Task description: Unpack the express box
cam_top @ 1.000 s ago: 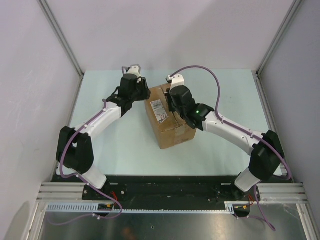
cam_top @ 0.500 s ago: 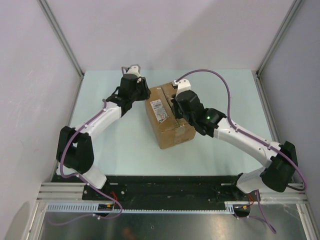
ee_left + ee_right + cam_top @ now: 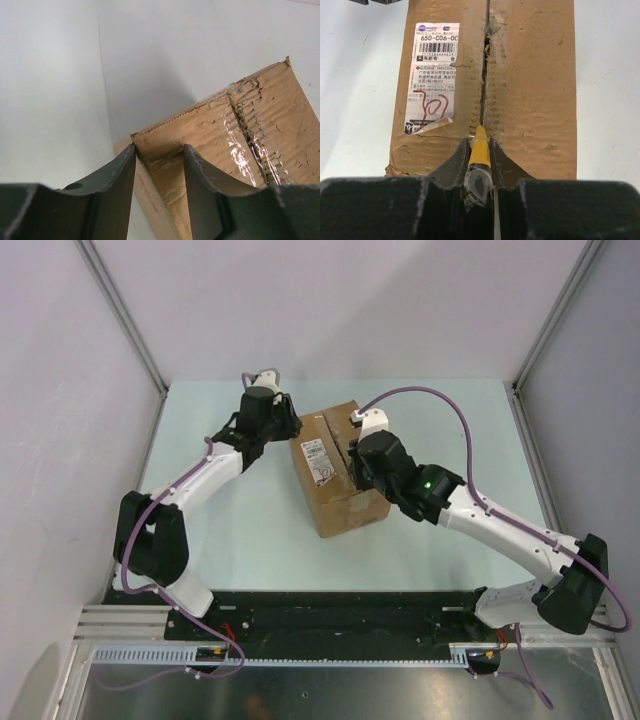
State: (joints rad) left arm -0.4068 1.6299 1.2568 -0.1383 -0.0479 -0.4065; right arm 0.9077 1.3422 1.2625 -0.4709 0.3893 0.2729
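Observation:
The express box (image 3: 338, 490) is a brown cardboard box with a white label (image 3: 316, 460), standing mid-table. My right gripper (image 3: 357, 455) is over its top, shut on a yellow utility knife (image 3: 480, 147). The knife tip rests in the centre seam (image 3: 485, 75) between the top flaps, beside the label (image 3: 432, 75). The flaps lie closed. My left gripper (image 3: 290, 428) is at the box's far left corner. In the left wrist view its jaws (image 3: 159, 150) stand apart with that corner (image 3: 160, 145) between them, and the torn seam (image 3: 245, 135) shows to the right.
The pale green table (image 3: 250, 530) is enclosed by white walls with metal corner posts (image 3: 120, 315). Both arm bases sit on the black rail (image 3: 330, 610) at the near edge. Purple cables (image 3: 430, 400) loop off both arms.
My right gripper has moved toward the near end of the box with the knife along the seam. The right elbow swung out to the right. The left arm and box have not moved.

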